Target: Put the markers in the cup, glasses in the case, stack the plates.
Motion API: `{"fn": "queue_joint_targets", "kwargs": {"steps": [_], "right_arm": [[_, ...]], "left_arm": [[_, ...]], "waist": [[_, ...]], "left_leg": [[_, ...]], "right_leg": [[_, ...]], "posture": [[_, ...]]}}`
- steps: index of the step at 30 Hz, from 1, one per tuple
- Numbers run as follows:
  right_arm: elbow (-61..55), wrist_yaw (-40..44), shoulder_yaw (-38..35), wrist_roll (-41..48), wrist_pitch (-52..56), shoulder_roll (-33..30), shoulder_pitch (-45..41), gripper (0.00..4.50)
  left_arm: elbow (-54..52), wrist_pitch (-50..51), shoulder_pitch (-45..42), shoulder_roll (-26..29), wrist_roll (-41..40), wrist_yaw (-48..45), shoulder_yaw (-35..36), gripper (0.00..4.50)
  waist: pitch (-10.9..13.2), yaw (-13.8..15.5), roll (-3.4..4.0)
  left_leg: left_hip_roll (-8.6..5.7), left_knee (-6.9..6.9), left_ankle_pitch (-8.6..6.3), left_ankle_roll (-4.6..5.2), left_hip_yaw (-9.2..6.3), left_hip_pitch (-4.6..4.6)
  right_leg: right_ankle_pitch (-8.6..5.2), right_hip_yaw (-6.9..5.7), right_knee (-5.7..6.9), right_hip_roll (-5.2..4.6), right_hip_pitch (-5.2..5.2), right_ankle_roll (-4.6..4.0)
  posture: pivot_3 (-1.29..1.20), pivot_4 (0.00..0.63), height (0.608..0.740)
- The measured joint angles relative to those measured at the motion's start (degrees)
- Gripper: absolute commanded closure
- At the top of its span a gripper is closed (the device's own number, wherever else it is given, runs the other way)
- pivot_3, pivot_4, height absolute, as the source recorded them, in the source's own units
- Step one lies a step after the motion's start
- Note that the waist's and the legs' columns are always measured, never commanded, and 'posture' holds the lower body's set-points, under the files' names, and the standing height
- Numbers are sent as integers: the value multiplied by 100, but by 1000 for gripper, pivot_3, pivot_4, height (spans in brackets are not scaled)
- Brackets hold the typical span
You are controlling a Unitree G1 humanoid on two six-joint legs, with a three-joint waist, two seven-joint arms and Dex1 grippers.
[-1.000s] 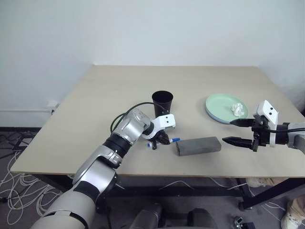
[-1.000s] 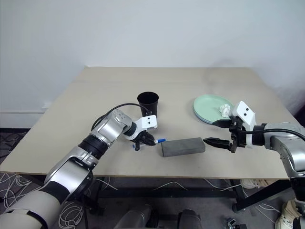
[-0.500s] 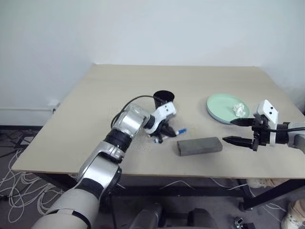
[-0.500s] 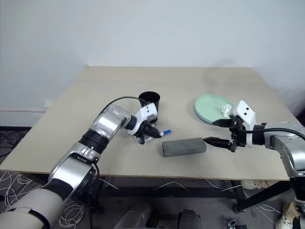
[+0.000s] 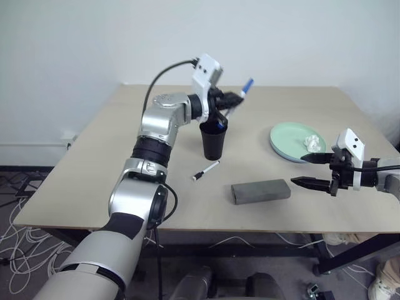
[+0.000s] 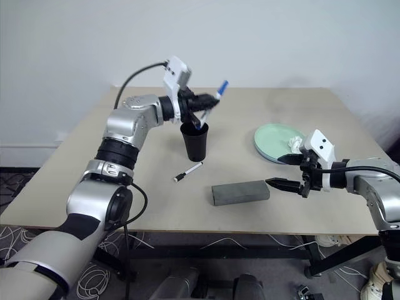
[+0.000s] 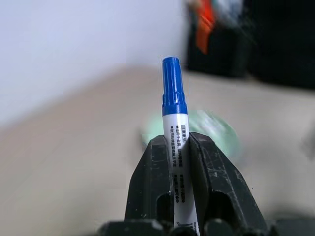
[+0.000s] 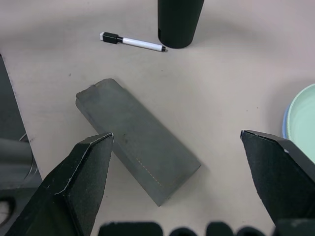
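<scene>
Left arm raised, left pincer (image 7: 174, 162) clamped; right pincer (image 5: 309, 170) low, fingers spread wide.

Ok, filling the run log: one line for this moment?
left gripper: shut on blue marker, above cup | right gripper: open | black marker: on table

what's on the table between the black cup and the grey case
Just the black-capped marker separates the cup from the case, as the left eye view shows. It lies in front of the cup.
</scene>
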Motion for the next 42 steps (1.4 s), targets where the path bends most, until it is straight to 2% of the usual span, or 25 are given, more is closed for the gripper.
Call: {"fn": "queue_joint_targets", "kwargs": {"steps": [9, 22, 35, 39, 42], "right_arm": [[2, 3, 11, 1, 0, 4, -76, 0], [-1, 0, 12, 1, 9, 4, -74, 0], [-1, -1, 12, 1, 8, 7, -75, 0], [0, -1, 12, 1, 7, 9, -75, 0], [0, -1, 13, 1, 6, 10, -75, 0]], "left_arm": [[1478, -1210, -62, -82, 139, 598, 146, 4402], [2079, -2038, 183, -360, 266, 921, 147, 4402], [2127, -2042, 277, -320, 276, 852, 139, 10], [2105, -2006, 286, -192, 337, 716, 119, 10], [1894, -1703, 285, -61, 332, 259, 71, 10]], "waist": [[4, 9, -12], [3, 1, -13], [3, 1, -14], [3, -1, -14], [3, 0, -14]], "left_leg": [[-11, 10, 1, 1, 0, -6], [-14, 12, 0, 3, -1, -5], [-14, 13, 0, 3, -1, -6], [-14, 13, 0, 3, -1, -5], [-14, 13, 0, 3, -1, -6]], "right_leg": [[2, 0, -1, -4, 1, 1], [3, 1, 2, -5, 1, 4], [4, 1, 2, -5, 2, 5], [4, 2, 2, -4, 0, 5], [4, 1, 2, -4, 0, 5]], "posture": [[0, 0, 692], [0, 0, 692], [0, 0, 692], [0, 0, 692], [0, 0, 692]]}}
